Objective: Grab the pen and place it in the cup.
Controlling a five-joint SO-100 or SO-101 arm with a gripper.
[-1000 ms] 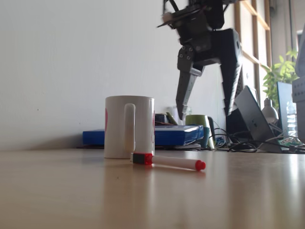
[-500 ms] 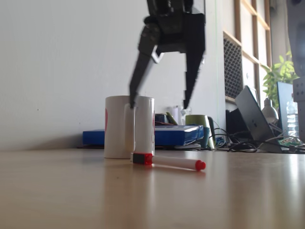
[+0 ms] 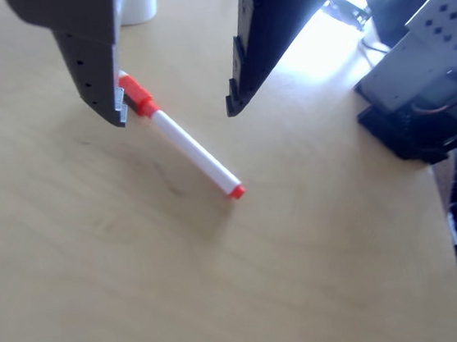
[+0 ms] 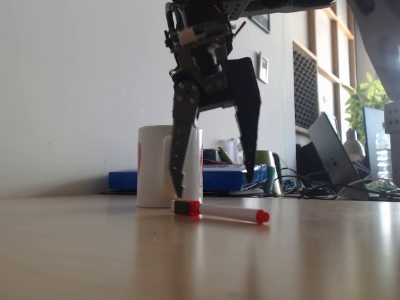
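Pen (image 4: 220, 212): white barrel, red-orange cap, flat on table; hand (image 4: 214, 185) spread wide above.

1. The pen (image 4: 220, 212) lies flat on the table (image 4: 187, 262), just in front of the cup (image 4: 169, 165) in the fixed view.
2. The cup stands upright on the table, behind the pen's capped end.
3. The gripper (image 4: 214, 178) hangs above the pen, jaws spread, one finger near the capped end (image 3: 137, 95).
4. A laptop (image 4: 331, 156) sits far right of the cup.
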